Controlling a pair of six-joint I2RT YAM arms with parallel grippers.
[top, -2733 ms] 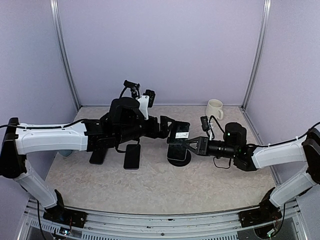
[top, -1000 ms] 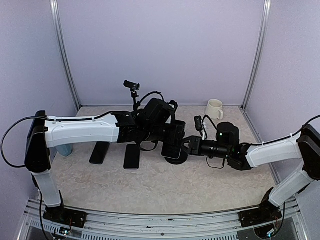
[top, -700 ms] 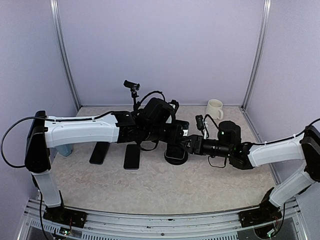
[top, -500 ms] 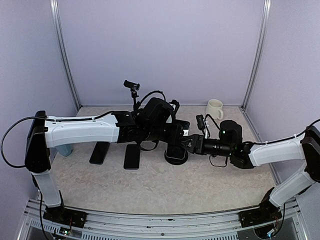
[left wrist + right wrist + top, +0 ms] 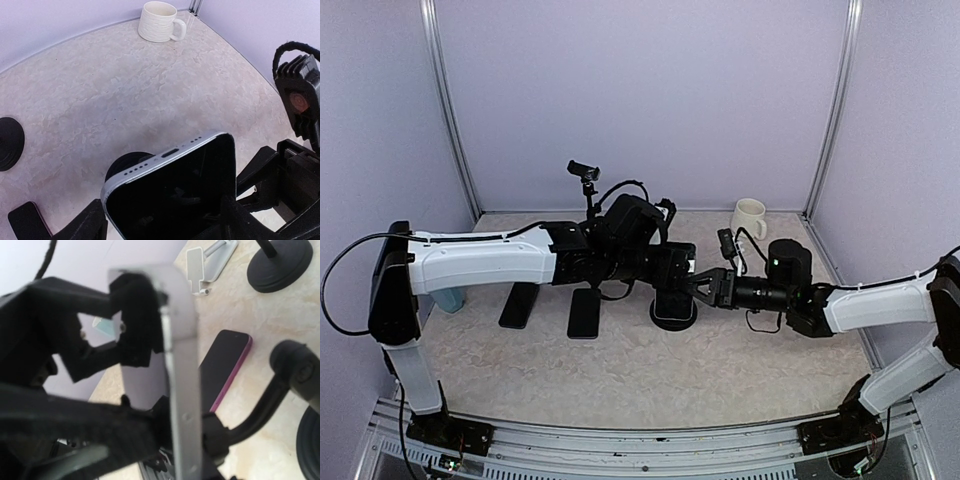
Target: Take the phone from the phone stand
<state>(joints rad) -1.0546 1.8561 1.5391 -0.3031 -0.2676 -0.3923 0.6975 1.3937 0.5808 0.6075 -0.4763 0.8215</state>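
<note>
You are holding the phone in the left gripper, whose fingers are pinching its two long sides, as the left wrist view is showing. The phone is hanging tilted, dark screen toward the wrist camera and silver port edge pointing away, directly over the round black base of the phone stand at the middle of the table. You cannot tell from these views whether the phone is touching the stand's cradle. The right gripper is sitting just right of the phone and the stand, its fingers spread and gripping nothing. In the right wrist view the phone is appearing edge-on, with the stand's black arm rising just to its right. A second phone and a third phone are lying flat to the left. A white mug is standing at the far right, well apart from both grippers
</note>
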